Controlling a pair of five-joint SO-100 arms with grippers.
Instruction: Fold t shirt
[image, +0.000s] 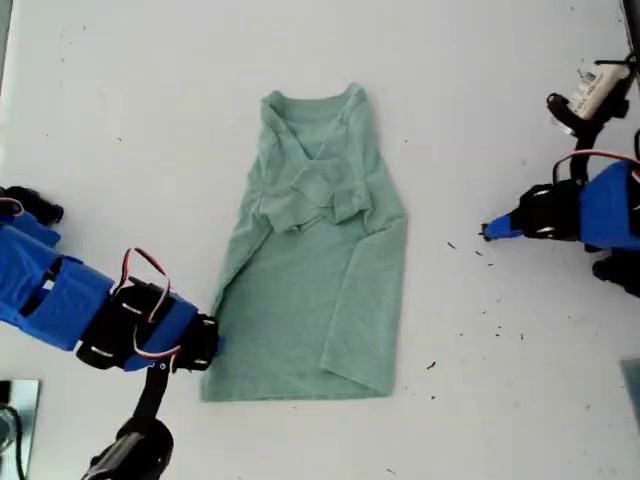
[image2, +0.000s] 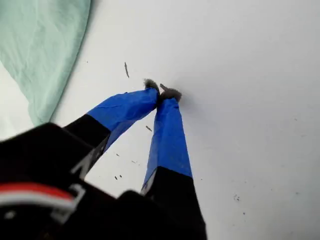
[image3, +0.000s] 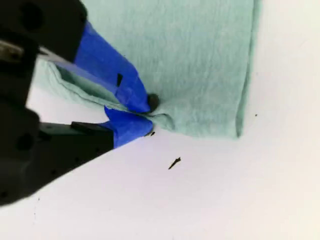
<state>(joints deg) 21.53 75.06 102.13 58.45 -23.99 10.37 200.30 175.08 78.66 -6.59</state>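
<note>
Sage-green t shirt (image: 310, 290) is lying on our white surface (image: 120, 110) — our second pincer (image3: 145, 114) is pinching its hem, while our first pincer (image2: 162, 93) is resting closed and empty — only the wrist views are revealing this.

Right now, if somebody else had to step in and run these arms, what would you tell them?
My first gripper: shut, empty, over bare table at the exterior view's right, clear of the t shirt.
My second gripper: shut on the t shirt's edge, near its lower corner at the exterior view's left.
Done: both sleeves and the exterior view's right side folded inward, neck away from the camera.
Left: fold the lower left side inward, then the hem end up toward the neck.
</note>
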